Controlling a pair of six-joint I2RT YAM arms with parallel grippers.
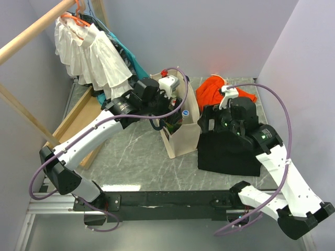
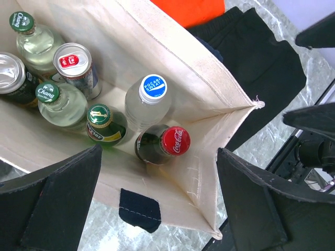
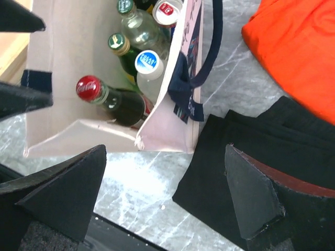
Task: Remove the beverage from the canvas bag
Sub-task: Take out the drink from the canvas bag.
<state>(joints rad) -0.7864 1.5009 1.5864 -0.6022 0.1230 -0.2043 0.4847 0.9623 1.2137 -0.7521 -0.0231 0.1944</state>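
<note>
The left pincer (image 2: 157, 209), wide and empty, hangs over the open canvas bag (image 2: 178, 63). Inside, a Coca-Cola bottle (image 2: 175, 140) stands touching a Pocari Sweat bottle (image 2: 155, 88). The right pincer (image 3: 157, 198), also wide, hovers at the bag's 3 o'clock above black cloth (image 3: 251, 136). Orange cloth (image 1: 220, 90) lies at 2 o'clock on the tabletop (image 1: 136, 157).

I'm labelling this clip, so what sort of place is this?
Probably a robot test booth staged like a home corner: plain walls box in a marble-look table, white clothes hang from a wooden rail, and a canvas bag holds drinks.
</note>
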